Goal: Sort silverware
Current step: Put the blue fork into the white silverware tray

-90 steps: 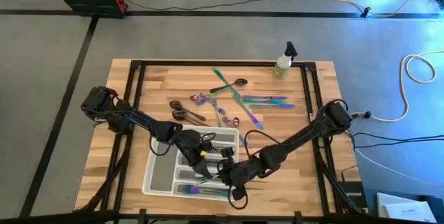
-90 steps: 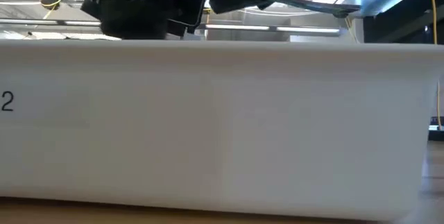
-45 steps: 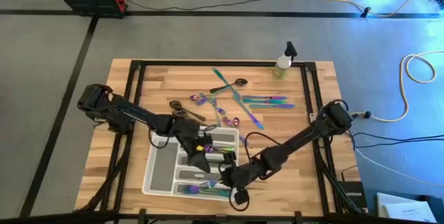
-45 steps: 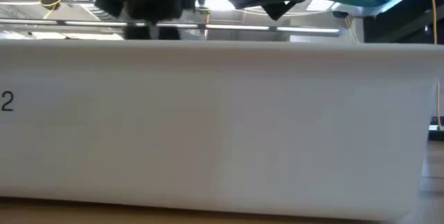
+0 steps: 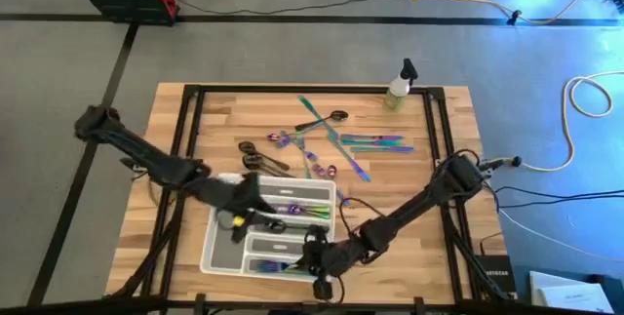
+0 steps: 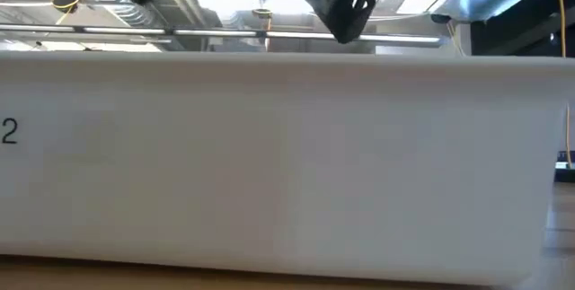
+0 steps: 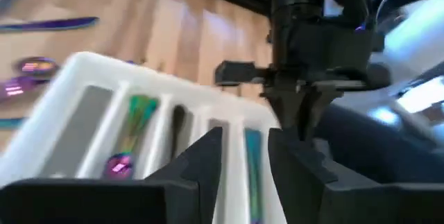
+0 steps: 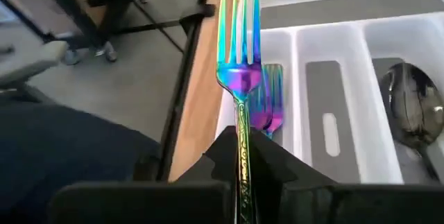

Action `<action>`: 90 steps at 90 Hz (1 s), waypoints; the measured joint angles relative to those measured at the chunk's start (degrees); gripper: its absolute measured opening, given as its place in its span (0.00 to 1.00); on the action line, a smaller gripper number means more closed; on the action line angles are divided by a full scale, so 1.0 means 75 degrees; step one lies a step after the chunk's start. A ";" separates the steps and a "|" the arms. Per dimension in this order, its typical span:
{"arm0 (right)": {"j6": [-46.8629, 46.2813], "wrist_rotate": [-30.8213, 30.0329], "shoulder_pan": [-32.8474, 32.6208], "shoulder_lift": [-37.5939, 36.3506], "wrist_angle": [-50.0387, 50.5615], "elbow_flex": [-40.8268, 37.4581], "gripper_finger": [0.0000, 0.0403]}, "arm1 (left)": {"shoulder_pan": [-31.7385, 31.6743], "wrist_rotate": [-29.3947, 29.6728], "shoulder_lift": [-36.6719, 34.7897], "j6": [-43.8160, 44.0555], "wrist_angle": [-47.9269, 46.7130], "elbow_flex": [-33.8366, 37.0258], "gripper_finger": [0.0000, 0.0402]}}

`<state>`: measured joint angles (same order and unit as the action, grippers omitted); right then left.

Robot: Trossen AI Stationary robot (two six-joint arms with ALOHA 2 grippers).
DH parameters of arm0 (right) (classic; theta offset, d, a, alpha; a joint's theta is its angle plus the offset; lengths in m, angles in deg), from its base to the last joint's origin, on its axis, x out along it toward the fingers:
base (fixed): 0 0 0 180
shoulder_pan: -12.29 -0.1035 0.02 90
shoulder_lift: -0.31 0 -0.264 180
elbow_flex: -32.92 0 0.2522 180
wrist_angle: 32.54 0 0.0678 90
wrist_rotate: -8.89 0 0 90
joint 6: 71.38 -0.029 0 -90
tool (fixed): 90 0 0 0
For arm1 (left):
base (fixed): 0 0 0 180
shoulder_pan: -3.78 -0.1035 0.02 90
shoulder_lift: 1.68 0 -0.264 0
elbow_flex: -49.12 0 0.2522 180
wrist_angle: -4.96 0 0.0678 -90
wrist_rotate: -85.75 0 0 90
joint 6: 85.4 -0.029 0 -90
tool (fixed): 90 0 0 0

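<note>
My right gripper [image 8: 243,160] is shut on an iridescent fork [image 8: 239,78] above the near end of the white compartment tray [image 5: 210,256]. Below it, another iridescent fork [image 8: 272,106] lies in a compartment, and a dark spoon [image 8: 409,109] lies two compartments over. My left gripper [image 7: 246,156] hangs open over the tray's left part [image 5: 241,225] with nothing between its fingers. It faces the right gripper [image 7: 305,106]. An iridescent spoon [image 7: 130,137] lies in the tray. More silverware [image 5: 336,139] lies loose on the wood beyond the tray. My right gripper pinches the fork's handle [image 8: 242,144] between its two fingers. The fork runs along the fingers, and its tines [image 8: 238,16] stick out ahead of the fingertips. The fork is lifted clear above the tray, roughly level.
A small spray bottle [image 5: 400,83] stands at the table's far edge, right of the middle. The tray's tall white wall [image 6: 287,164] fills the low view. Black frame rails [image 5: 190,110] run along the table's left and right sides. Bare wood lies right of the tray.
My left gripper has drawn back toward the table's left edge and risen. The purple piece seen at its fingers half a second ago is gone from them, and an iridescent piece lies in the tray. My right gripper has shifted slightly toward the near edge with its fork.
</note>
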<state>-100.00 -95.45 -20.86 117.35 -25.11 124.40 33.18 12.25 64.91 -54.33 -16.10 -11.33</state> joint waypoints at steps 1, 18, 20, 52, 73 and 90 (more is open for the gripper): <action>-0.0023 -0.0056 -0.0004 0.0038 0.0020 0.0037 0.01 | 0.0102 0.0127 -0.0034 0.0009 -0.0015 0.0021 0.26; -0.0631 -0.0538 -0.0034 0.0611 0.0038 0.0768 0.01 | 0.1781 0.1515 -0.0166 0.0420 0.0155 0.0670 0.26; -0.0737 -0.0545 -0.0034 0.0700 0.0045 0.0867 0.01 | 0.1957 0.1662 -0.0151 0.0443 0.0234 0.0778 0.26; -0.1582 -0.1079 -0.0020 0.2152 0.0785 0.2812 0.01 | 0.4016 0.2683 -0.0081 0.1634 -0.0595 0.1554 0.26; -0.1587 -0.1486 0.0059 0.2551 0.1399 0.3237 0.01 | 0.4567 0.2221 -0.0078 0.2217 -0.1857 0.1549 0.26; -0.1504 -0.1473 0.0174 0.2767 0.1512 0.3234 0.01 | 0.4987 0.1977 -0.0081 0.2208 -0.2135 0.1468 0.26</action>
<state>-111.28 -106.50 -19.55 138.10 -13.77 148.65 70.58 27.07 64.30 -37.77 -32.11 -0.31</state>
